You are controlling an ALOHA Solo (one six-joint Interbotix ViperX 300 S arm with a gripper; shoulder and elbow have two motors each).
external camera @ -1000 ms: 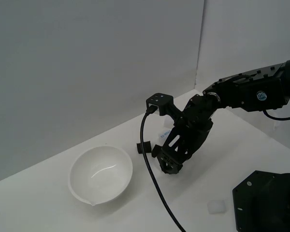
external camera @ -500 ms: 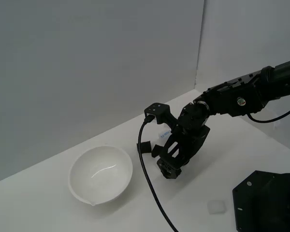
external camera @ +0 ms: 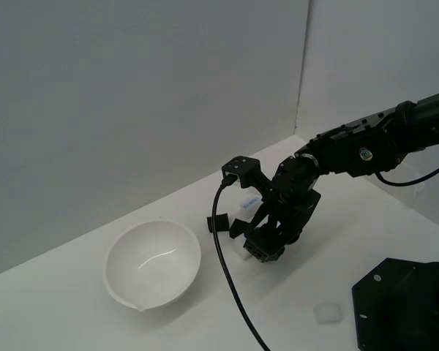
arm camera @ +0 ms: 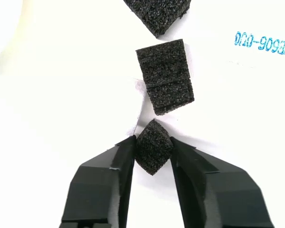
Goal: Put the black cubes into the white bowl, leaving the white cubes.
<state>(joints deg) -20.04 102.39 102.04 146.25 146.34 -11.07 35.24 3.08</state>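
In the wrist view my gripper (arm camera: 153,146) is shut on a small black cube (arm camera: 153,154), gripped corner-on between both fingers (arm camera: 104,175). A second black cube (arm camera: 165,76) lies just ahead of it, and a third (arm camera: 156,14) is cut by the frame edge beyond. A white cube with blue print (arm camera: 263,42) lies beside them. In the exterior view the gripper (external camera: 265,248) is low over the table, to the right of the white bowl (external camera: 152,263). One black cube (external camera: 219,221) shows near the bowl's rim. The labelled white cube (external camera: 249,201) is behind the gripper.
A plain white cube (external camera: 326,313) lies toward the front right in the exterior view. The arm's black base plate (external camera: 406,307) fills the lower right corner. The arm's black cable (external camera: 230,285) hangs down to the table to the right of the bowl. Grey walls stand behind.
The arm reached lower toward the cubes by the bowl. In the last half second the gripper end shifted slightly up and to the exterior view's right.
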